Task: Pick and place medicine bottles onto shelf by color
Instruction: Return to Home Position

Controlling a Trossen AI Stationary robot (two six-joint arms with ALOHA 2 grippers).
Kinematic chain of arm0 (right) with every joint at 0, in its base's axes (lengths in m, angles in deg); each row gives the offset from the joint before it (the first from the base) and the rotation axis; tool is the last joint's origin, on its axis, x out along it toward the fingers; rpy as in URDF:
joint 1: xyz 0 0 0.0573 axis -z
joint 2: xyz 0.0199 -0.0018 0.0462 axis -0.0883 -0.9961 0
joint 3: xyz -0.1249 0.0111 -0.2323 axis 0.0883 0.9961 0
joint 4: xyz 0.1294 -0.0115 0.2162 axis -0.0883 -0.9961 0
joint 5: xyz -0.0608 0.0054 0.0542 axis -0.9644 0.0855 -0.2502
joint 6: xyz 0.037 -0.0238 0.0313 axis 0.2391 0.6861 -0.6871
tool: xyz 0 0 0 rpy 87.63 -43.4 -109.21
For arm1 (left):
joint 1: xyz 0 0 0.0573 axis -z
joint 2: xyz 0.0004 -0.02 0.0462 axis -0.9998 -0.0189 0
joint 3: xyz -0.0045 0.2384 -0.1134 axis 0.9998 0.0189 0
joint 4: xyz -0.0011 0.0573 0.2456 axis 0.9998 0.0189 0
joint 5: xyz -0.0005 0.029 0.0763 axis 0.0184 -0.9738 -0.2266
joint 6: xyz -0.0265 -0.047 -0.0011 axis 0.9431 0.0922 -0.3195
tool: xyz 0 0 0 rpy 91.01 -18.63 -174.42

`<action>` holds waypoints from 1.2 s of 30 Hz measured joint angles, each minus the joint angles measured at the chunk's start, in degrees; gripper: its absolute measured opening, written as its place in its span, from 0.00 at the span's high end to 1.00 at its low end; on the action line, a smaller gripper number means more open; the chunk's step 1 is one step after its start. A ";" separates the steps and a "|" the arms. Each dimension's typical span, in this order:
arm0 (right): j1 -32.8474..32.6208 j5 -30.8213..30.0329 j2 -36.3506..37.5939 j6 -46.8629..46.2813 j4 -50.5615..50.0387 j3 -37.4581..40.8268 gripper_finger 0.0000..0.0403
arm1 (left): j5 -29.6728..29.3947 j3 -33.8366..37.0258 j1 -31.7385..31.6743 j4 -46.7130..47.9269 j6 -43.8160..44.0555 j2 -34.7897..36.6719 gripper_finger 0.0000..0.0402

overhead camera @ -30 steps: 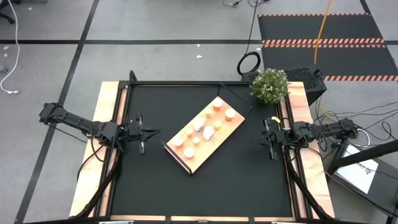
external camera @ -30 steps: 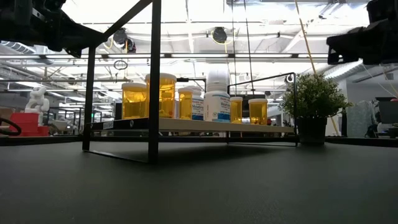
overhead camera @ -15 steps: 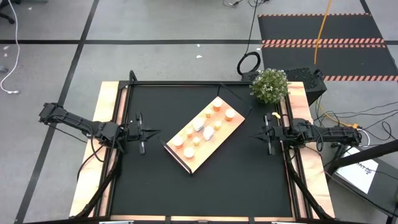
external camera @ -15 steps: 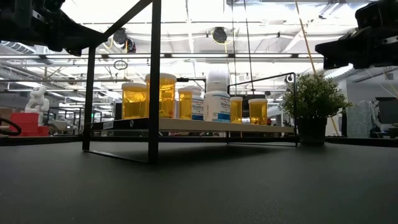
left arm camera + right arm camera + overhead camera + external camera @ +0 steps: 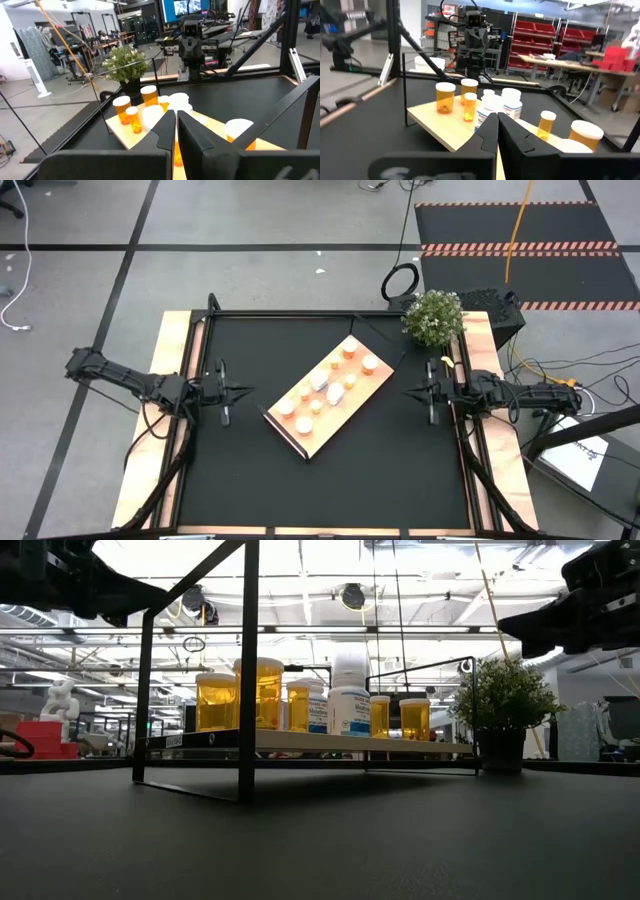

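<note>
Between the two arms, on the black surface (image 5: 390, 470), lay the shelf (image 5: 322, 428). It was a light wood board, and it was turned at a slant. All the medicine bottles (image 5: 318, 380) stood up straight on it. The orange bottles (image 5: 370, 363) with white caps stood toward both ends of the board. The white bottles (image 5: 335, 392) stood close together near its middle.

From down low, the shelf (image 5: 400, 746) sat up on thin black legs (image 5: 248, 660). Two big orange bottles (image 5: 215, 700) stood side by side at one end.

The left hand (image 5: 240, 391) hung by the left edge of the surface, well apart from the shelf, and pointed at it. Its two fingers (image 5: 197, 137) were pressed together and held nothing.

The right hand (image 5: 408, 391) hung by the right edge, also well apart from the shelf, and pointed at it too. Its fingers (image 5: 485, 137) were together and held nothing.

A small green plant (image 5: 433, 317) stood at the far right corner of the surface.
</note>
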State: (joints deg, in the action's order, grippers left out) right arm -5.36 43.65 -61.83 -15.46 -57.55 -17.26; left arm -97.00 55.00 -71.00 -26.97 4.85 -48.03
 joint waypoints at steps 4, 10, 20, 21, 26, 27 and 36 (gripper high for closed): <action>0.00 -0.26 0.00 -4.98 1.03 0.00 1.00 | 0.69 0.44 0.00 4.84 1.41 4.03 0.95; -0.02 -0.31 0.02 -6.36 1.59 0.01 1.00 | 4.50 3.41 0.00 3.55 0.19 8.82 0.95; -0.02 -0.30 0.02 -6.38 1.85 0.00 1.00 | 8.54 8.39 -0.03 -0.54 -2.94 13.40 0.95; -0.02 -0.29 0.01 -6.38 1.84 0.01 1.00 | 10.04 8.39 -0.16 -0.69 -3.42 13.43 0.95; -0.02 -0.29 0.02 -6.38 1.86 0.02 1.00 | 12.33 8.39 -2.99 -0.35 -4.39 13.39 0.95; -0.02 -0.29 0.01 -6.38 1.87 0.00 1.00 | 12.83 8.39 -4.00 -0.15 -4.33 13.39 0.96; -0.02 -0.29 0.01 -6.38 1.87 0.01 1.00 | 23.74 8.38 -15.55 5.44 0.89 13.39 0.98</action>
State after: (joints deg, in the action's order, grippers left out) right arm -5.38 43.36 -61.82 -21.84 -55.67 -17.25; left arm -73.26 63.38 -86.55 -21.52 5.75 -34.64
